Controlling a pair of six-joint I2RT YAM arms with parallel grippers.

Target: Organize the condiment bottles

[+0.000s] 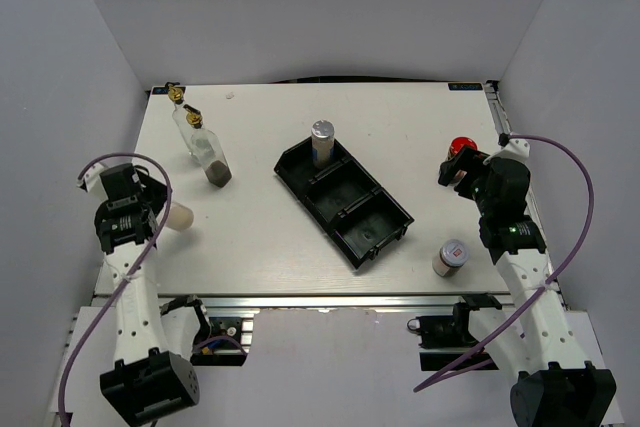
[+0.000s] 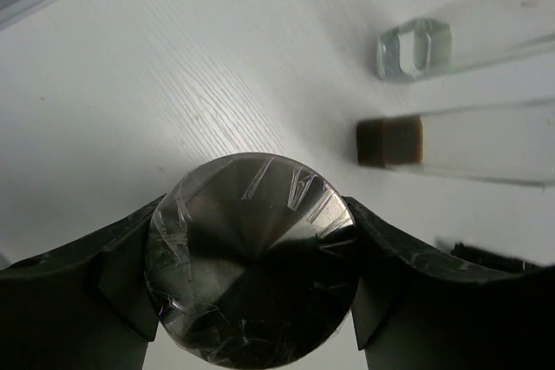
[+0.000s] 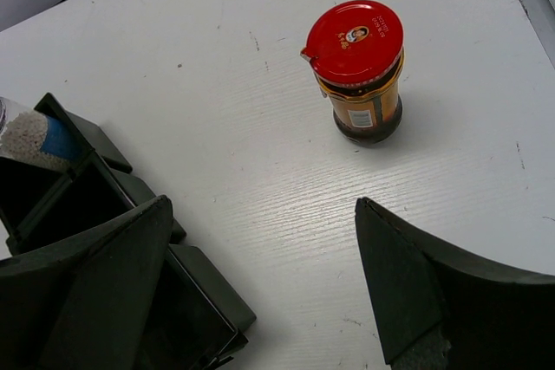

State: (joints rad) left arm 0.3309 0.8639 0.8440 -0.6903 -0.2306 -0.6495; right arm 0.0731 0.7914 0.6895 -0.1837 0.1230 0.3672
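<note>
1. Silver and glossy, the cap of a shaker (image 2: 251, 275) shows creased clear film across its top. The left gripper (image 2: 253, 266) is clamped on it, fingers (image 2: 104, 283) pressing both sides, at the left edge of the table (image 1: 260, 247).
2. Glass bottles with gold spouts stand at the far left: one clear (image 1: 188, 129), and just beside it one with dark brown contents at its base (image 1: 212, 159).
3. Black tray (image 1: 372, 232), set diagonally mid-table, holds a second shaker (image 1: 322, 144) upright in its far compartment: silver cap, white grains, blue label.
4. Small jar (image 1: 451, 257) with a white-and-red lid stands near the front right.
5. Red-capped jar (image 3: 364, 75), with brown contents and an orange label, stands upright at the far right.
6. The right gripper (image 3: 263, 214) gapes wide just short of that jar, holding nothing.
</note>
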